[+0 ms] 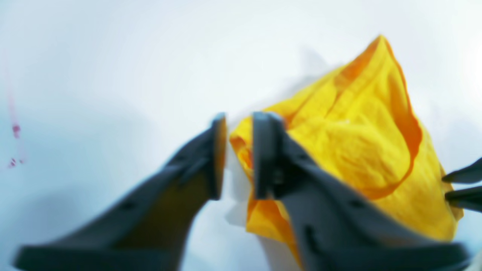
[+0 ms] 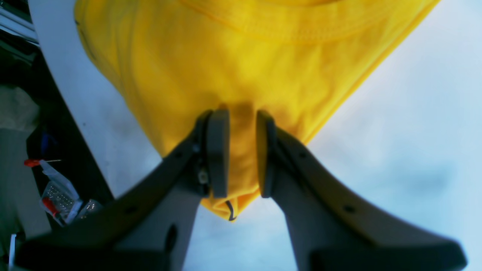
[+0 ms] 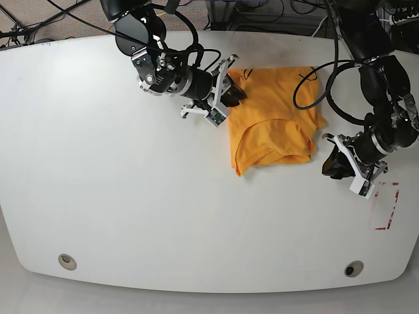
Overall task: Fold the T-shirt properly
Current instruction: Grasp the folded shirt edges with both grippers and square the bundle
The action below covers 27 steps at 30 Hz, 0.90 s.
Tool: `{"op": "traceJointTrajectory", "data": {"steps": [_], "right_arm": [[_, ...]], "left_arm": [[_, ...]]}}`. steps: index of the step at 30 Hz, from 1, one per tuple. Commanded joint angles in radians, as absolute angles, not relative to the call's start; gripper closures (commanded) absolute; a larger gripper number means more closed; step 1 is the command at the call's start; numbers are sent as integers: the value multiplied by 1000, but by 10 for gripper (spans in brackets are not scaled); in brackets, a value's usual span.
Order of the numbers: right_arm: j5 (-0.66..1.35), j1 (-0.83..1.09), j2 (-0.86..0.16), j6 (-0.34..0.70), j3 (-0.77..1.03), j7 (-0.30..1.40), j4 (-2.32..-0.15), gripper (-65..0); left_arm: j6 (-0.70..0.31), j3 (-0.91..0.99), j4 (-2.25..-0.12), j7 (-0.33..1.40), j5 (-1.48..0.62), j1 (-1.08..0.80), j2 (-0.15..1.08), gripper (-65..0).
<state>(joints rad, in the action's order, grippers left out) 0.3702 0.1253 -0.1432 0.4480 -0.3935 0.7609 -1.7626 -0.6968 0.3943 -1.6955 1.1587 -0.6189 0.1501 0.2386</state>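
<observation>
The orange-yellow T-shirt (image 3: 275, 118) lies bunched and partly folded on the white table (image 3: 131, 183), right of centre. My right gripper (image 3: 228, 93) is at the shirt's upper left edge. In the right wrist view it (image 2: 243, 154) is slightly open and empty above the T-shirt (image 2: 241, 67), with a corner lying beyond the pads. My left gripper (image 3: 330, 161) is just right of the shirt's lower right corner. In the left wrist view it (image 1: 239, 154) stands slightly open and empty, with the T-shirt (image 1: 357, 143) on the table beyond it.
Red marks (image 3: 386, 206) are on the table at the right, also in the left wrist view (image 1: 15, 130). Two round holes (image 3: 65, 261) sit near the front edge. Loose items (image 2: 56, 195) lie below the table's edge. Cables (image 3: 321, 85) hang at the back.
</observation>
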Motion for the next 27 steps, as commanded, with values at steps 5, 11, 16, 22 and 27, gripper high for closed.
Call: {"op": "traceJointTrajectory", "data": {"steps": [5,11,16,22,27], "right_arm": [[390,108,-137,450,-386,737,-1819,-140],[390,104,-134,450,-361,737,-1840,-273],[390,107,-119,452,-321,737,-1902,-273],[390,47,-97,452,-312,737,-1844,-270],[390,10,-93,449,-297,737,-1831,-270]], "left_arm": [[-698,406,-1713,1141,-636,99,285,-399],[-698,404,-1745,1142,-651,-30,283,-403],[-698,381,-1903,1141,-716,-168,262,-403],[-698,292,-1946,1136,-719,-234,257,-399],[-698,245,-1948,1122,-717,-240,205,-303]]}}
